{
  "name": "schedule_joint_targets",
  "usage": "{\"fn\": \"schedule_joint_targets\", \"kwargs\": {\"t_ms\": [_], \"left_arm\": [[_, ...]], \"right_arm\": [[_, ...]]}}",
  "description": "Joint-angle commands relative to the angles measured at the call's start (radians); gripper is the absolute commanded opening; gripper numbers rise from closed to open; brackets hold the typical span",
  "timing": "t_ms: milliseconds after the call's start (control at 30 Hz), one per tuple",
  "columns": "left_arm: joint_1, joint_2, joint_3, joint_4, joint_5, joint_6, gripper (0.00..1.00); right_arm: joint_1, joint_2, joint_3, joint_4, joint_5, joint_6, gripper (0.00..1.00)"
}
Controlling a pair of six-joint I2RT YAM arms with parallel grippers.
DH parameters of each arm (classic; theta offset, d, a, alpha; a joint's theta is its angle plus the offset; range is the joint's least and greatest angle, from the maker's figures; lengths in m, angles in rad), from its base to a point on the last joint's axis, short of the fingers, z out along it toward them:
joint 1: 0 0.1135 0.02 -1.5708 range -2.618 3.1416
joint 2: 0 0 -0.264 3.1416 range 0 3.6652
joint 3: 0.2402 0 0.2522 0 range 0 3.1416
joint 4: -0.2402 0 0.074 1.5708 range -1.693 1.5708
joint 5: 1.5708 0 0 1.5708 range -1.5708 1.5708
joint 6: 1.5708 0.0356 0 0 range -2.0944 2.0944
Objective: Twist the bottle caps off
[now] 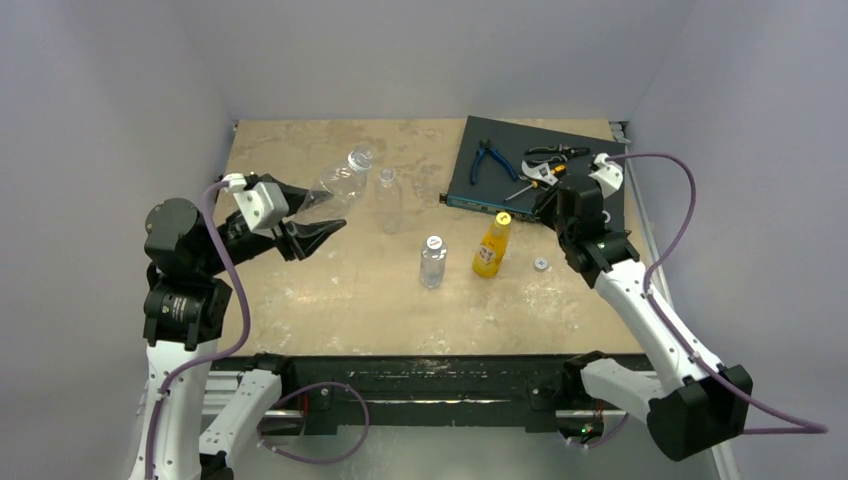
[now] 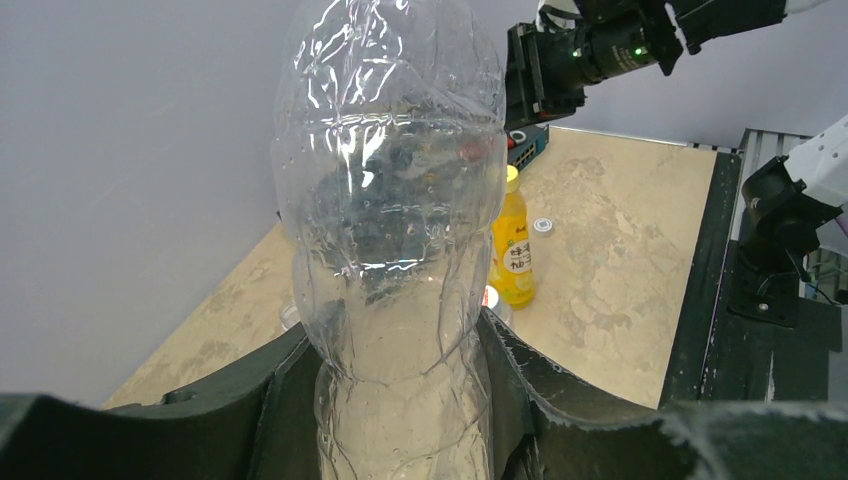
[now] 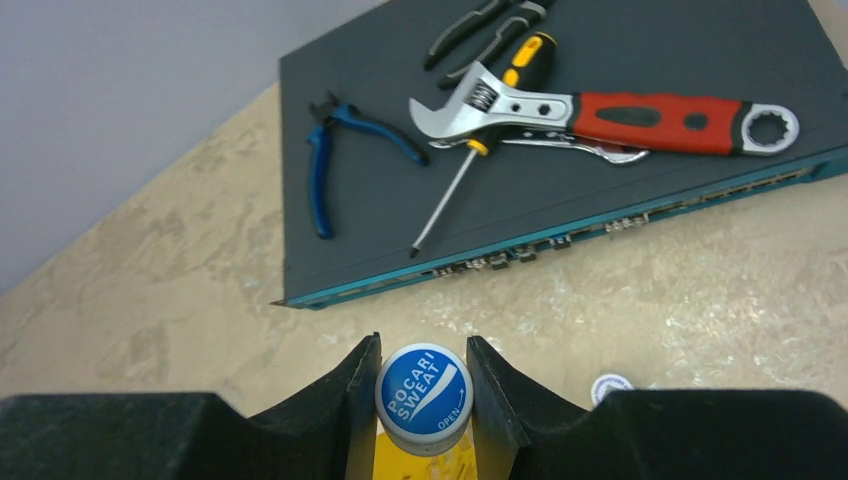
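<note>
While in L hand (image 1: pixel 322 208), clear btl (image 1: pixel 340 180); orange liquid (image 2: pixel 512 215) in yellow-label btl (image 1: pixel 489 252).

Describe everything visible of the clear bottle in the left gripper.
The clear bottle is thin see-through plastic, ribbed and dented, with droplets inside and no label. The left gripper is shut on its lower body, a finger on each side. From above it looks lifted off the table, slanting with its neck toward the far edge; whether the neck is capped I cannot tell. A standing bottle is beside it, apparently not touching.
</note>
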Motion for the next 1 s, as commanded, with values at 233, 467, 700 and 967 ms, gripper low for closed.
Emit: {"fn": "schedule_joint_targets", "kwargs": {"t_ms": [233, 467, 700, 967], "left_arm": [[0.004, -0.01, 0.053, 0.028, 0.001, -0.009, 0.0], [0.004, -0.007, 0.053, 0.022, 0.008, -0.013, 0.0], [0.004, -0.009, 0.058, 0.014, 0.001, 0.003, 0.0], [0.004, 0.002, 0.053, 0.019, 0.008, -0.002, 0.0]], "right_arm": [[-0.053, 0.308, -0.044, 0.043, 0.086, 0.127, 0.18], [-0.057, 0.425, -0.075, 0.062, 0.121, 0.189, 0.2], [-0.061, 0.504, -0.093, 0.075, 0.126, 0.218, 0.27], [-0.065, 0.522, -0.104, 0.084, 0.126, 0.255, 0.54]]}}
